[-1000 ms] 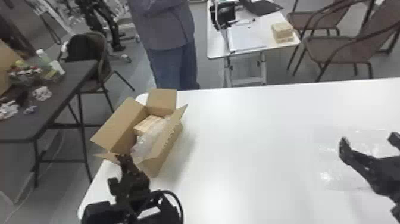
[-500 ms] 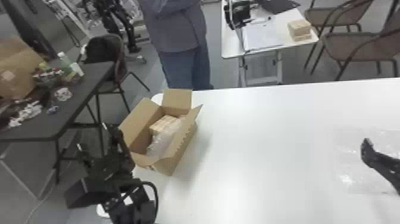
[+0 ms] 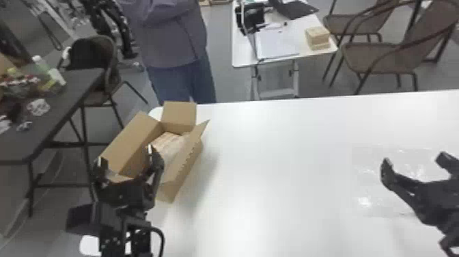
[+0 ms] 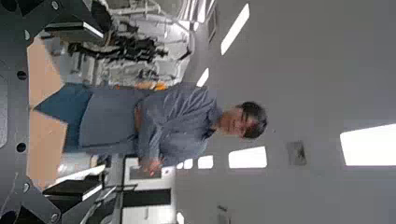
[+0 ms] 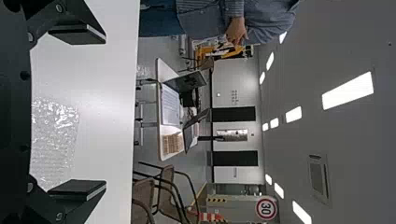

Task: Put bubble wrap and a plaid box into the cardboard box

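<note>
- Packing is, I judge, about done: the pale tan plaid box (image 3: 166, 139) lies inside the open brown cardboard box (image 3: 184, 174), with clear bubble wrap (image 3: 175, 152) beside it.
- This cardboard box stands by the far left corner of the white table (image 3: 273, 164), its flaps raised.
- One flat, clear sheet of bubble wrap (image 5: 53, 144) lies on the right part of the table, apart from the box; I think it is a piece that stays out.
- Next move, in my judgement, calls for both my grippers to draw back to the near edge of the table and leave the thin sheet where it lies.
- My right gripper hangs over the sheet, pointing forward and about level, with its fingers wide and nothing between them.
- My left gripper (image 3: 125, 155) is at the near end of the box, also pointing forward, wide and empty; whether it touches the cardboard, I cannot tell.
</note>
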Controlling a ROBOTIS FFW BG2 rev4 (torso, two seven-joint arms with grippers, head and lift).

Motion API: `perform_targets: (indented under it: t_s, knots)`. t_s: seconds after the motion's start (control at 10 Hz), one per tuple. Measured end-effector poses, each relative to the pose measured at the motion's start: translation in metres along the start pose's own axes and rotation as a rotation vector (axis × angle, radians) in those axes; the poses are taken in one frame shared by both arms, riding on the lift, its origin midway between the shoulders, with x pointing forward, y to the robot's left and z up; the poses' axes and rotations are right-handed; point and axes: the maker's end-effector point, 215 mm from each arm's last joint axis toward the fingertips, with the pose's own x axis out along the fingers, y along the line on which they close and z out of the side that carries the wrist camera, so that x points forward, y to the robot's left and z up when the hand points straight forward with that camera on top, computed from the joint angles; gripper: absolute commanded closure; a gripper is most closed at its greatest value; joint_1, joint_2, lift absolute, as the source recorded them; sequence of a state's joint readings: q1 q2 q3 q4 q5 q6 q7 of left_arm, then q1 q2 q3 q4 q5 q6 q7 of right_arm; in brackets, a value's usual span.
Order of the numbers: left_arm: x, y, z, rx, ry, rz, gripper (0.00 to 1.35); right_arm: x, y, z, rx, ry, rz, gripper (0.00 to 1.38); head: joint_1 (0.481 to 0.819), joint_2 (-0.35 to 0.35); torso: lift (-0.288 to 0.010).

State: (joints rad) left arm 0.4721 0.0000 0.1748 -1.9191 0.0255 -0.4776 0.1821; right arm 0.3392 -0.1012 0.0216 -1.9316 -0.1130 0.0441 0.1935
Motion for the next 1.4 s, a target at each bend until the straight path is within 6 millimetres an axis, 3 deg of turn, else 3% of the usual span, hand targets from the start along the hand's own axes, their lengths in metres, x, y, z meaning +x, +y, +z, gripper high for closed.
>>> perform_targets:
  t_s: [0.2, 0.3, 0.5, 0.9, 1.4]
  knots:
    - [-0.017, -0.039, -0.022, 0.03, 0.073, -0.133, 0.2, -0.013, 0.003, -0.001, -0.01, 0.019, -0.008, 0.19, 0.695, 0.161, -0.104]
    - [-0.031, -0.045, -0.032, 0.074, 0.118, -0.171, 0.2, -0.022, 0.005, -0.004, -0.025, 0.036, -0.01, 0.19, 0.695, 0.154, -0.104]
    - [-0.06, -0.043, -0.05, 0.128, 0.21, -0.203, 0.2, -0.04, 0.005, -0.011, -0.065, 0.072, -0.018, 0.2, 0.695, 0.146, -0.104]
    - [-0.093, -0.029, -0.065, 0.167, 0.282, -0.203, 0.2, -0.084, 0.008, -0.045, -0.066, 0.167, -0.062, 0.2, 0.695, 0.157, -0.104]
    - [-0.11, -0.026, -0.073, 0.188, 0.328, -0.215, 0.2, -0.092, 0.01, -0.053, -0.047, 0.186, -0.072, 0.2, 0.695, 0.161, -0.104]
